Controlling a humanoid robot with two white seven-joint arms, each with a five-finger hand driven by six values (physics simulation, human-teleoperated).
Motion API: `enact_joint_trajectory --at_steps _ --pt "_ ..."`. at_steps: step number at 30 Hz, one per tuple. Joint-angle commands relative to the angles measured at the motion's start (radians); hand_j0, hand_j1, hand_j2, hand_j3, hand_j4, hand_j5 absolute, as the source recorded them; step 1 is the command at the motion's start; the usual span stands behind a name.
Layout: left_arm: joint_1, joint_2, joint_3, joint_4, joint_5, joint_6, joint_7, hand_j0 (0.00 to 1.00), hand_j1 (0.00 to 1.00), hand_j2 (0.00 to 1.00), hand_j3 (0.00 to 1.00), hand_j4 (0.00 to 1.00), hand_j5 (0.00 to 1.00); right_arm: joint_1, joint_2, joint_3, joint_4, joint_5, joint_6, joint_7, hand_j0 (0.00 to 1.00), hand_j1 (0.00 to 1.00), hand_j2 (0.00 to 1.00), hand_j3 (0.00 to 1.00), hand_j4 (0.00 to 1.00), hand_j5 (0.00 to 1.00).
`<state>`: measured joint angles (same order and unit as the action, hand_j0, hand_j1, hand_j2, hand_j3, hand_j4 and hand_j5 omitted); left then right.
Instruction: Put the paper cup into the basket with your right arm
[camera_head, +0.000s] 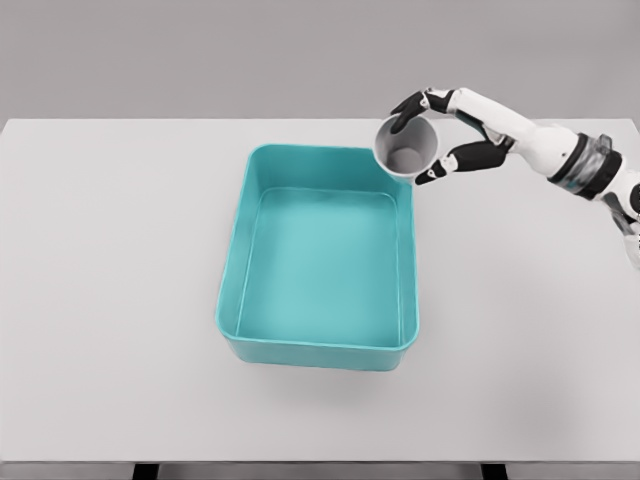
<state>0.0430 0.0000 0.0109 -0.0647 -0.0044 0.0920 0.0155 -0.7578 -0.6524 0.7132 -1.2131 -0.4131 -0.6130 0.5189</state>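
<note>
A wide, pale grey table (120, 260) fills most of the view under soft even light, with a plain grey wall (200, 55) behind it and dark floor showing below its front edge.

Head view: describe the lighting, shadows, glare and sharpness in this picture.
Head view: flat, even simulator light with no glare; only a faint soft shadow under the teal basket on the white table; the paper cup has a shaded grey inside; edges of the right hand look slightly soft, nothing strongly blurred or distorted.
</note>
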Motion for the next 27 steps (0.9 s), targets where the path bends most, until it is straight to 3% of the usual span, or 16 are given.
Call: enact_joint_trajectory --at_steps 1,7,13,15,16,20,22,25,27 --pt "-0.002 0.000 0.000 0.000 0.000 0.000 0.000 1.00 1.00 1.00 1.00 1.00 1.00 -0.006 0.010 0.017 -0.006 0.034 0.002 0.000 0.56 0.56 0.56 0.56 0.56 0.56" --pt "0.000 0.000 0.000 0.000 0.000 0.000 0.000 1.00 1.00 1.00 1.00 1.00 1.00 -0.080 0.040 0.086 -0.005 0.148 0.002 -0.005 0.58 0.58 0.58 0.58 0.58 0.58" --pt "-0.002 0.000 0.000 0.000 0.000 0.000 0.000 1.00 1.00 1.00 1.00 1.00 1.00 -0.110 0.040 0.104 -0.003 0.263 0.002 -0.005 0.80 0.80 0.80 0.80 0.80 0.80" --pt "-0.002 0.000 0.000 0.000 0.000 0.000 0.000 1.00 1.00 1.00 1.00 1.00 1.00 -0.141 0.040 0.109 0.003 0.329 0.002 -0.005 0.97 0.97 0.97 0.97 0.97 0.97" --pt "0.000 0.000 0.000 0.000 0.000 0.000 0.000 1.00 1.00 1.00 1.00 1.00 1.00 -0.152 0.043 0.121 0.003 0.352 0.002 -0.005 1.00 1.00 1.00 1.00 1.00 1.00" --pt "0.000 0.000 0.000 0.000 0.000 0.000 0.000 1.00 1.00 1.00 1.00 1.00 1.00 -0.199 0.040 0.152 0.010 0.362 0.002 -0.005 1.00 1.00 1.00 1.00 1.00 1.00" --pt "-0.002 0.000 0.000 0.000 0.000 0.000 0.000 1.00 1.00 1.00 1.00 1.00 1.00 -0.225 0.022 0.153 0.012 0.362 0.002 -0.003 1.00 1.00 1.00 1.00 1.00 1.00" --pt "-0.002 0.000 0.000 0.000 0.000 0.000 0.000 1.00 1.00 1.00 1.00 1.00 1.00 -0.232 -0.156 0.229 0.023 0.356 0.002 -0.007 1.00 1.00 1.00 1.00 1.00 1.00" --pt "0.000 0.000 0.000 0.000 0.000 0.000 0.000 1.00 1.00 1.00 1.00 1.00 1.00 -0.224 -0.177 0.238 0.038 0.362 0.002 -0.005 1.00 1.00 1.00 1.00 1.00 1.00"
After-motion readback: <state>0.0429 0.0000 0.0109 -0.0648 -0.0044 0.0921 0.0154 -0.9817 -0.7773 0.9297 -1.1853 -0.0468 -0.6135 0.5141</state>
